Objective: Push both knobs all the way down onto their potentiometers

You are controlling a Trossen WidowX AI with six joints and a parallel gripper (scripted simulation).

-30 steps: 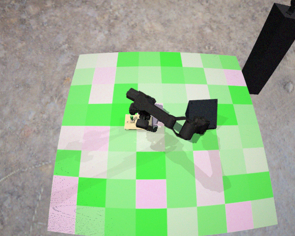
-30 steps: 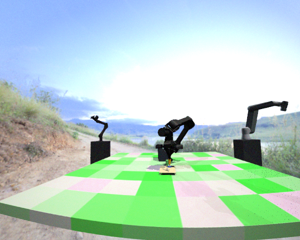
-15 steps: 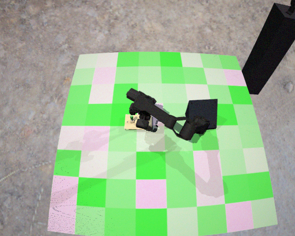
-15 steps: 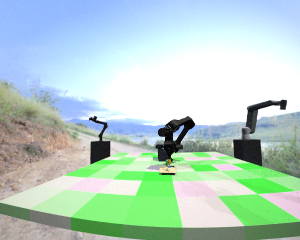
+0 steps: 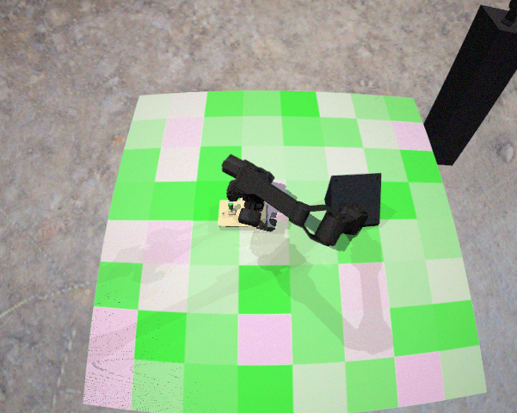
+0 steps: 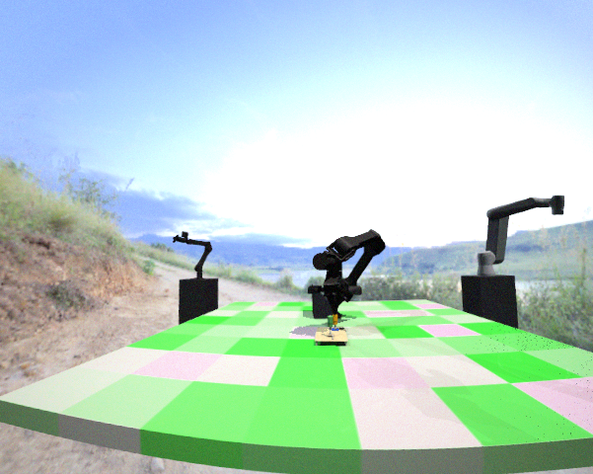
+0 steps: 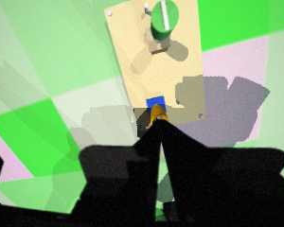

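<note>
The tan circuit board (image 5: 224, 221) (image 6: 331, 341) (image 7: 142, 80) stands on the table. A green knob (image 5: 230, 205) (image 6: 331, 321) (image 7: 164, 23) with a white line on top stands above a brownish potentiometer (image 7: 158, 45), with a gap below the knob in the wrist view. An orange knob (image 6: 334, 319) (image 7: 158, 113) is at the blue potentiometer (image 7: 155, 102) near the board's other end. My gripper (image 7: 160, 123) is shut with nothing between its fingers. Its fingertips are right over the orange knob and cover part of it. Whether they touch it, and how low that knob sits, I cannot tell.
A small pin (image 7: 146, 8) stands on the board beside the green knob. My arm's dark base (image 5: 356, 195) is right of the board in the top view. Two other arms on black pedestals (image 6: 198, 299) (image 6: 488, 300) stand beyond the table. The arm's shadow falls across part of the board.
</note>
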